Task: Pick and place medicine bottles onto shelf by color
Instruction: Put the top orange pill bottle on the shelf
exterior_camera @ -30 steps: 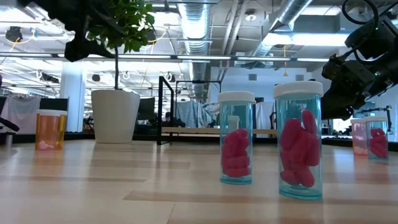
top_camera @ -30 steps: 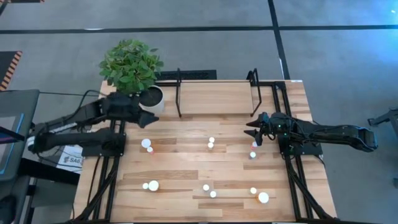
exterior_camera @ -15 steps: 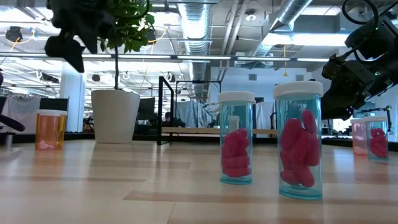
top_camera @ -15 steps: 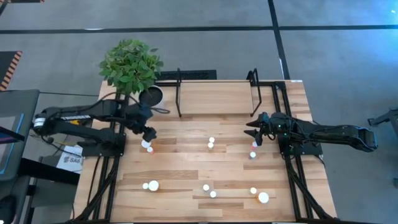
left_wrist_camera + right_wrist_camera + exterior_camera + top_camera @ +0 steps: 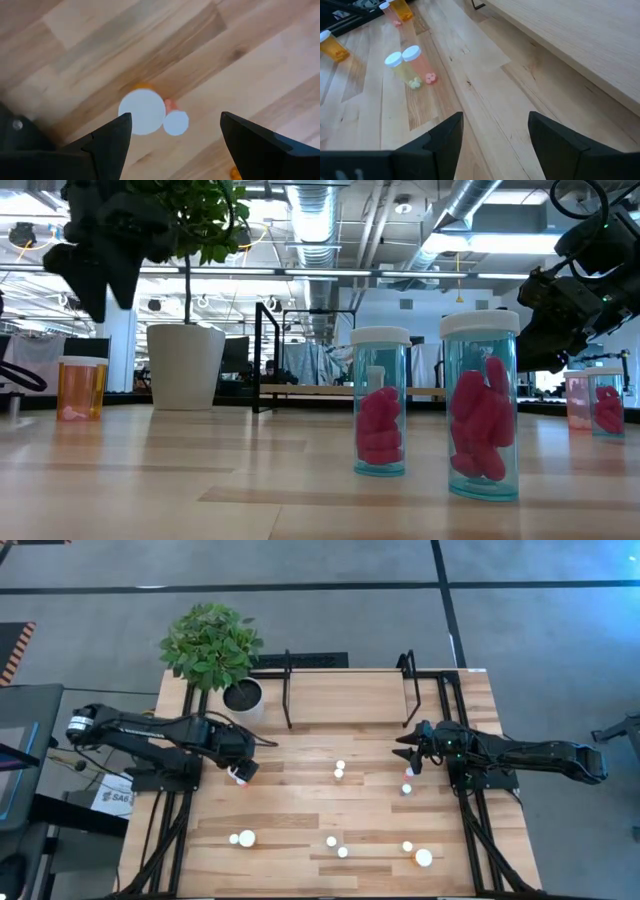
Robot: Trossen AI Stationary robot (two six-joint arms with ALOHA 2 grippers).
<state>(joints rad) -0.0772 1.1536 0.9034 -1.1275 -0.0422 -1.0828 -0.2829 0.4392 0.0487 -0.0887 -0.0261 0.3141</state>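
1. At the far left, the left arm reaches in from the surface's (image 5: 300, 810) edge, its gripper (image 5: 240, 770) poised directly above a pair of bottles: a wide-capped orange bottle (image 5: 144, 111) and a smaller bottle (image 5: 175, 122) touching it, with a trace of pink showing at its cap edge. The gripper's fingers (image 5: 107, 145) stand spread wide on either side of the two caps, holding nothing.

2. Behind that arm, a leafy plant (image 5: 210, 643) in a white pot (image 5: 243, 696) stands at the surface's back left corner.

3. In the middle at the back sits the shelf (image 5: 348, 695), a pale wooden board between black uprights, with no bottles on it.

4. Bottles are scattered over the planks in front of it: two side by side near the centre (image 5: 340, 770), two at front left (image 5: 242, 838), two at front centre (image 5: 337, 846), two at front right (image 5: 417, 854). Seen from table height, the nearest two are clear blue with pink contents (image 5: 480, 405), and an orange one (image 5: 81, 387) stands off to the left.

5. On the right, the right arm lies in from the edge, its gripper (image 5: 408, 750) near the shelf's right end, just above two more bottles (image 5: 407, 780). Its fingers (image 5: 440, 137) are parted with nothing between them.
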